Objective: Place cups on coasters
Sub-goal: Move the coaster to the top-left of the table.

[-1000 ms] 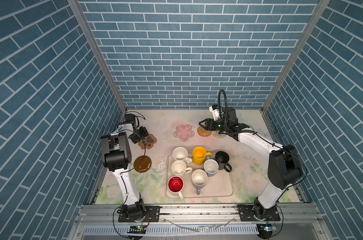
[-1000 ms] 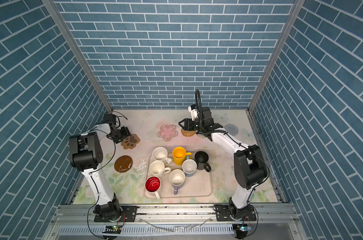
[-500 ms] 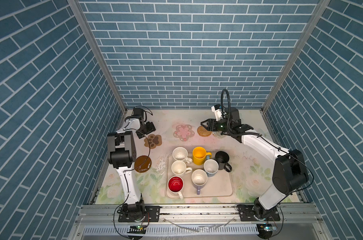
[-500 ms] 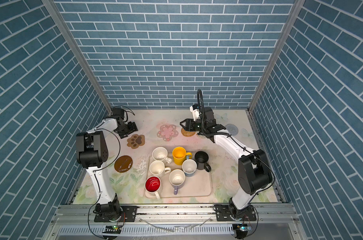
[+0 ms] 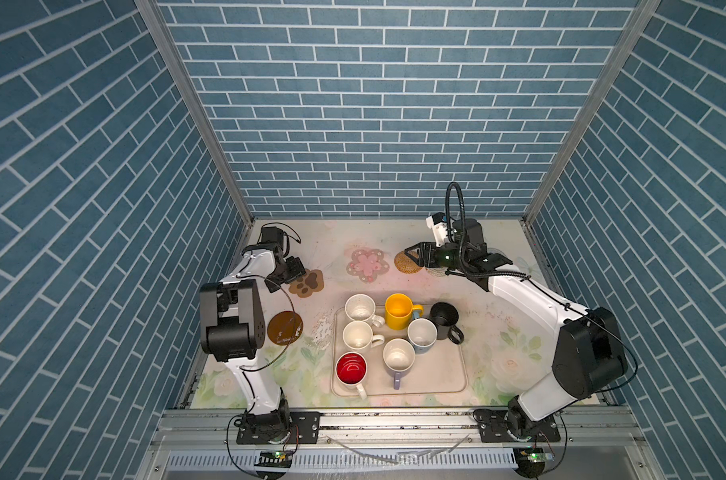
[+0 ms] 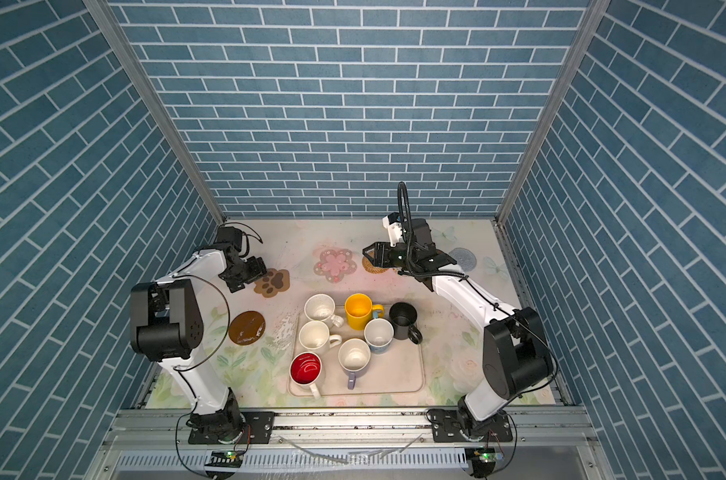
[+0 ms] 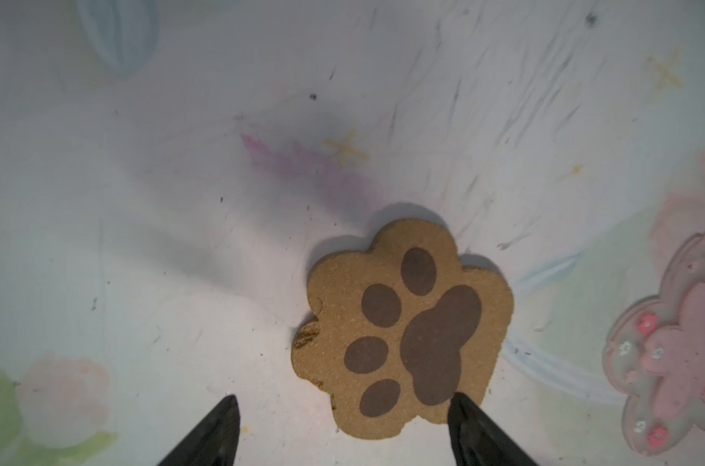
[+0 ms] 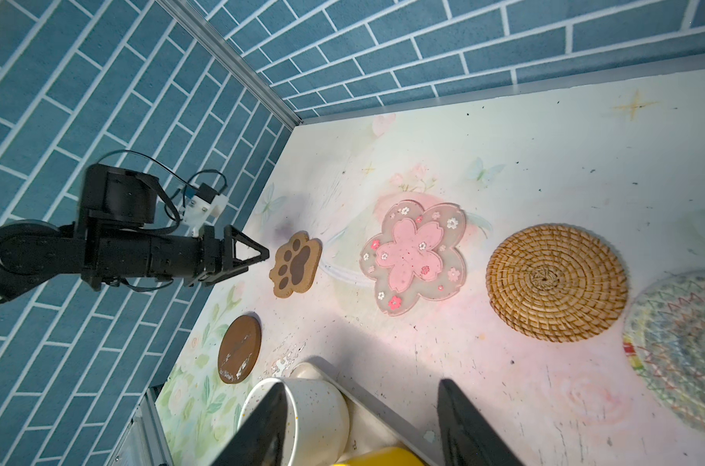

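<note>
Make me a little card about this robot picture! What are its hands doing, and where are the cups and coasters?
cups: seven, all bunched at the tray, none on a coaster
left hand: open, empty, beside the paw coaster
right hand: open, empty, near the rattan coaster
other coasters: pink flower, brown disc, pale woven round, all bare

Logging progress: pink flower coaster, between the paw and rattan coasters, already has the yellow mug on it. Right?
No. The pink flower coaster, between the paw coaster and rattan coaster, is bare; the yellow mug stands among the other mugs at the tray, per both top views.
</note>
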`<state>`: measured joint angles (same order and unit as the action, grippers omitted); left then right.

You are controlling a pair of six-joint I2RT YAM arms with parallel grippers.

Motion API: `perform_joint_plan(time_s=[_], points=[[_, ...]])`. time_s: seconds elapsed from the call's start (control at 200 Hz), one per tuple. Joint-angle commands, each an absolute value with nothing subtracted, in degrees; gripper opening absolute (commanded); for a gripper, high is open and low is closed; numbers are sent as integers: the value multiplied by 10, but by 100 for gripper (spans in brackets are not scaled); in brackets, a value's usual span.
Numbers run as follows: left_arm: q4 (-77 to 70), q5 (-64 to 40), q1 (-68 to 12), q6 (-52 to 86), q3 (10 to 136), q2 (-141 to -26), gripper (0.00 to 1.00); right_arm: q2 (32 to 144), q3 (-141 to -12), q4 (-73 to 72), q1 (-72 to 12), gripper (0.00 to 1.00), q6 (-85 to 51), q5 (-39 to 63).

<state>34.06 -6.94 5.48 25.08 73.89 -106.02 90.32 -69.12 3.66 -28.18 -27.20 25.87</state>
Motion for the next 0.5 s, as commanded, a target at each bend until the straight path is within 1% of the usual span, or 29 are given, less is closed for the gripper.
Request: perform_joint_plan(time_s=[0.0,0.195,0.495], points=[[313,-73,55,263,714,-1051,81,881,-667,46,-286,60,-283,248],[278,-92,55,276,682,-1054,80,871,-656,49,-289,60,-287,243],[234,-121,48,309,673,-1074,74,862,-648,59,-292,60,-288,234]])
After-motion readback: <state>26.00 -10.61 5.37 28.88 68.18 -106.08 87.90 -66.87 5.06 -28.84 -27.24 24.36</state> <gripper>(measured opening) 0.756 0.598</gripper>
